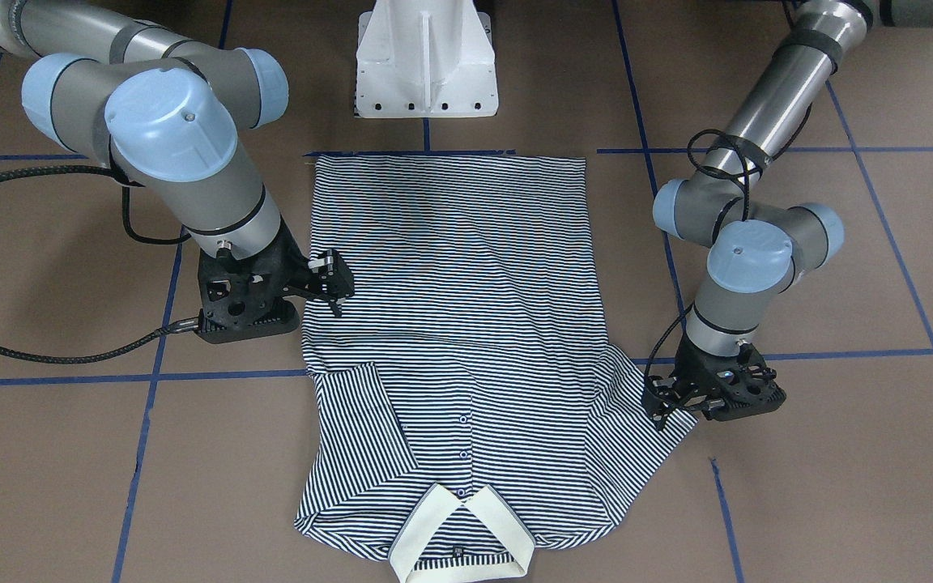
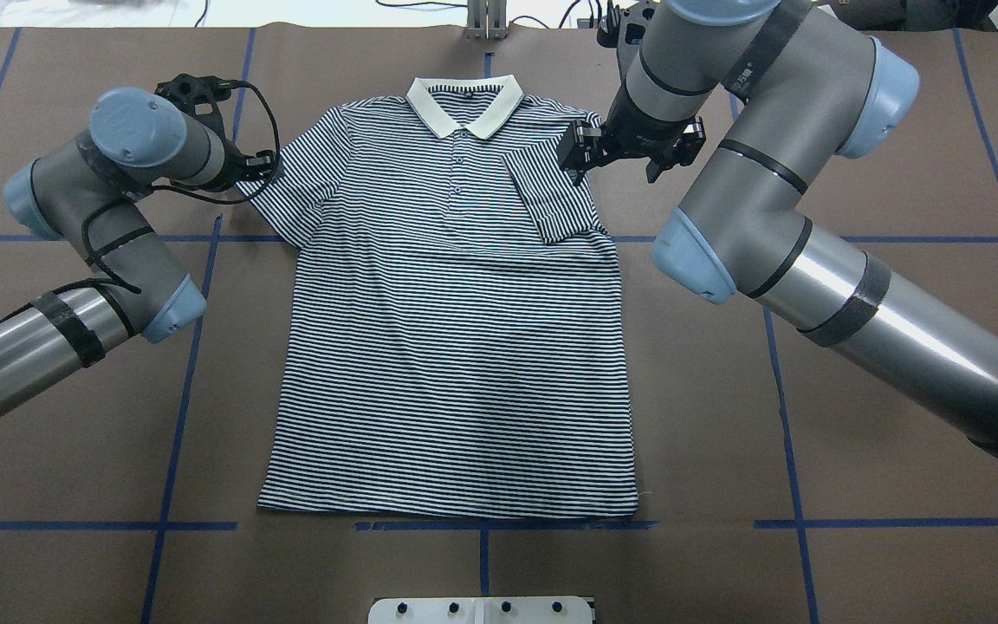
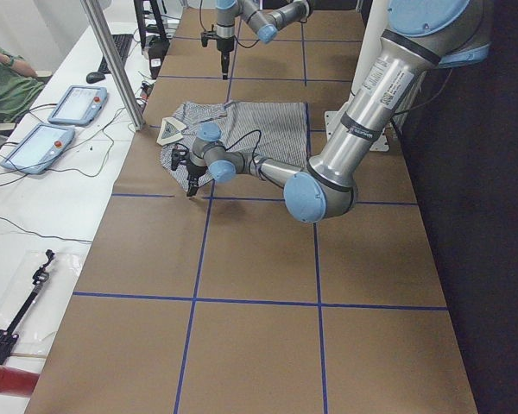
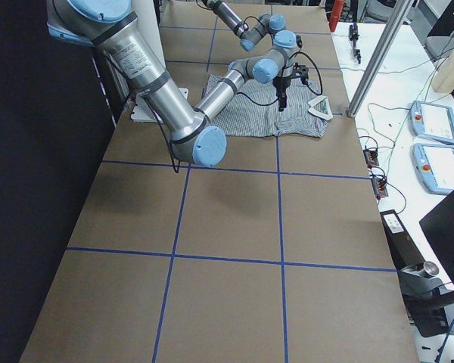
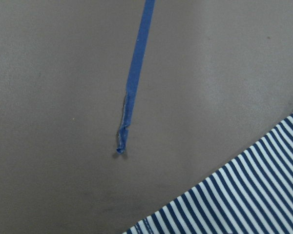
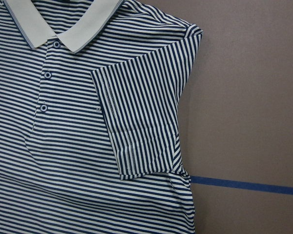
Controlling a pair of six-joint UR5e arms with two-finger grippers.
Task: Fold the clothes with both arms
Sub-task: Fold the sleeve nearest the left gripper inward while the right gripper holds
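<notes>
One shirt (image 2: 456,347) lies on one table (image 2: 897,485). It has one collar (image 2: 464,100), three buttons (image 6: 47,74) and two sleeves: a folded sleeve (image 6: 136,122) and a flat sleeve (image 2: 291,178). Two arms flank the shirt, a left arm (image 2: 131,260) and a right arm (image 2: 767,173), each with one gripper: left gripper (image 1: 659,405), right gripper (image 1: 335,283). One pedestal (image 1: 426,57) stands beyond the shirt's hem. Two tablets (image 3: 78,103) lie beyond its collar.

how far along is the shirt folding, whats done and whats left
Early on. Done: the right sleeve is folded in over the chest of the polo shirt. In hand: the left gripper sits at the tip of the left sleeve, which lies spread out; whether it grips is unclear. The right gripper hangs open, holding nothing. Left: that sleeve, then the body, which lies flat at full length.
</notes>
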